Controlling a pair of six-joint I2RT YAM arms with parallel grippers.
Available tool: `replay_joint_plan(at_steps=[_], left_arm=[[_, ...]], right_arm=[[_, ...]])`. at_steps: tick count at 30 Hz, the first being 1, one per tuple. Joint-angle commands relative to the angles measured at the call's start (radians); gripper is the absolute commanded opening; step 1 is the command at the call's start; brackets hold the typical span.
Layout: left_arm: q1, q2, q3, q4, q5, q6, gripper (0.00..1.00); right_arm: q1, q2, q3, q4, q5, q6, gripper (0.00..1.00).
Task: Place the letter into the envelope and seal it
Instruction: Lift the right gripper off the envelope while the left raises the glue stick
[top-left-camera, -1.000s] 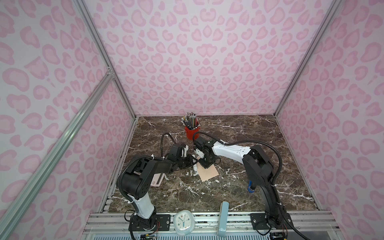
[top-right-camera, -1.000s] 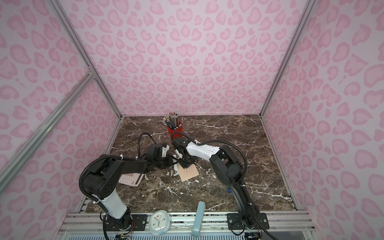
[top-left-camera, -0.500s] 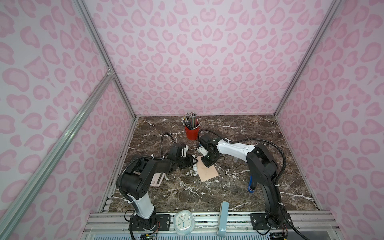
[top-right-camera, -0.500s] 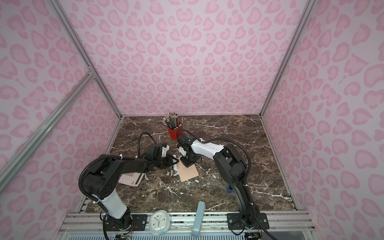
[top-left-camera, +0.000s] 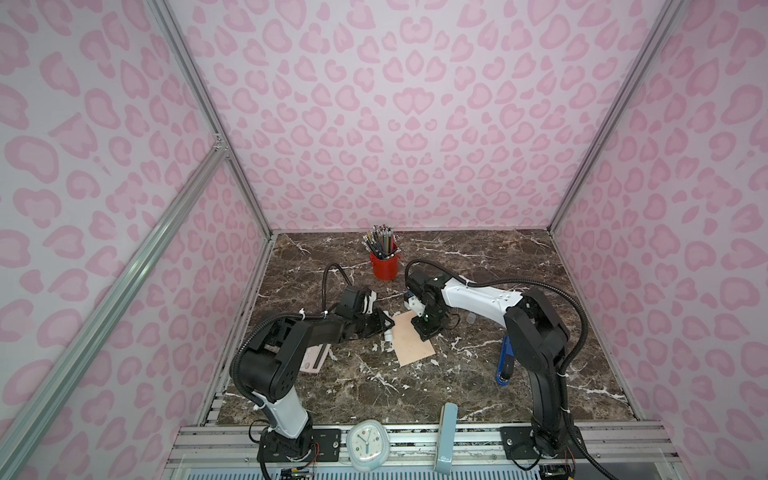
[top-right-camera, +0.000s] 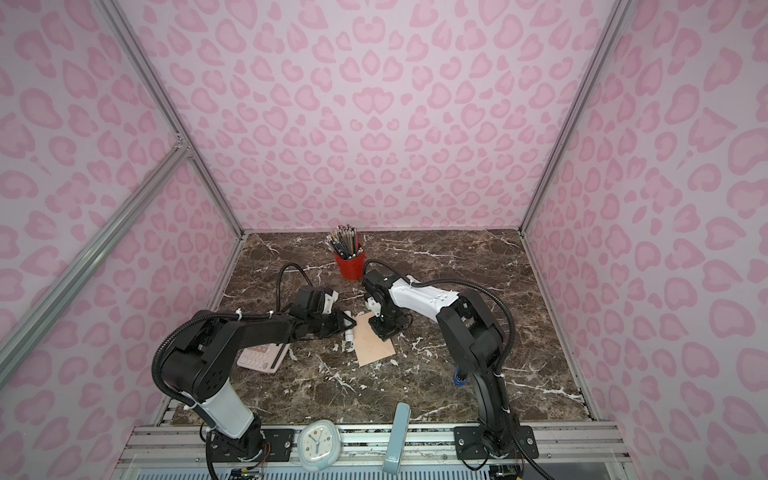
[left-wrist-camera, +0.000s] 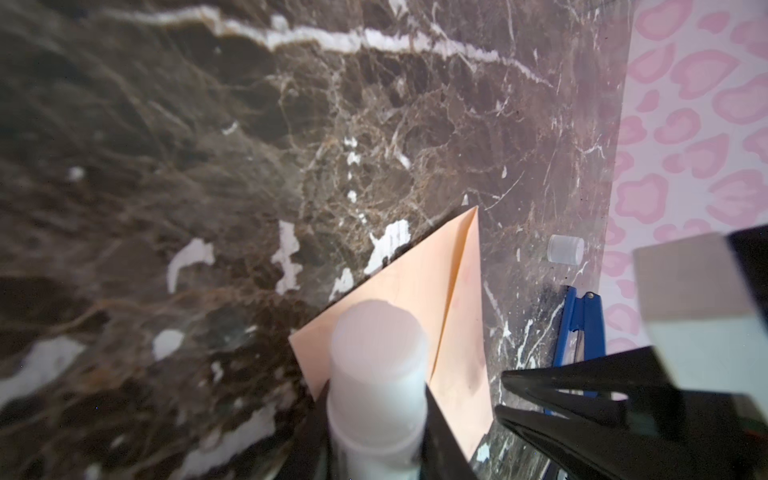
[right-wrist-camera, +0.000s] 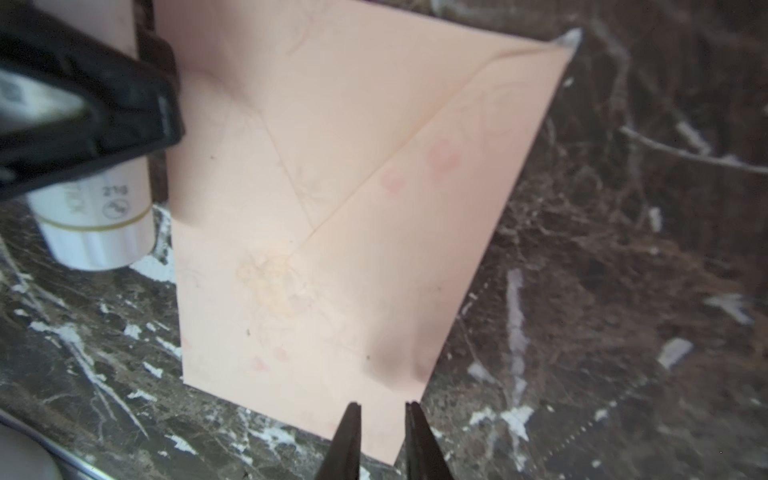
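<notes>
The peach-pink envelope (top-left-camera: 413, 347) (top-right-camera: 374, 345) lies flat on the marble table with its pointed flap folded down (right-wrist-camera: 332, 208) (left-wrist-camera: 419, 291). My left gripper (top-left-camera: 386, 328) (left-wrist-camera: 376, 415) is at the envelope's left edge, shut on a white glue stick (left-wrist-camera: 378, 353) (right-wrist-camera: 95, 232). My right gripper (top-left-camera: 424, 330) (right-wrist-camera: 382, 411) hangs over the envelope's right edge. Its jaws stand a narrow gap apart with nothing between them. The letter is not in view.
A red cup of pencils (top-left-camera: 384, 262) stands behind the arms. A pink calculator (top-right-camera: 264, 355) lies under the left arm. A clear cap (left-wrist-camera: 564, 249) and a blue tool (top-left-camera: 505, 361) lie right of the envelope. A clock (top-left-camera: 368, 442) and a pale blue object (top-left-camera: 446, 432) sit at the front rail.
My right gripper has shifted a little to the right and upward over the envelope's right edge. The left arm with the glue stick has stayed put.
</notes>
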Motion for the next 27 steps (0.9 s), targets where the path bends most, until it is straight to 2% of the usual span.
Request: replay_joint_plan(at_steps=[1, 11, 16, 21, 27], left_arm=[[0.000, -0.037, 0.017, -0.093, -0.020, 0.020, 0.04], [-0.007, -0.211, 0.079, -0.187, -0.007, 0.050, 0.06], [-0.011, -0.347, 0.083, -0.229, -0.025, 0.065, 0.06], [-0.025, -0.521, 0.075, -0.268, -0.065, 0.087, 0.06], [-0.056, -0.717, 0.043, -0.276, -0.114, 0.104, 0.06]], right_arm=[[-0.006, -0.031, -0.016, -0.003, 0.021, 0.027, 0.22], [-0.032, -0.214, -0.087, 0.056, 0.053, 0.082, 0.23], [-0.040, -0.350, -0.149, 0.139, 0.058, 0.102, 0.25], [-0.042, -0.557, -0.309, 0.373, 0.011, 0.125, 0.29], [0.003, -0.874, -0.647, 0.854, -0.052, 0.085, 0.32]])
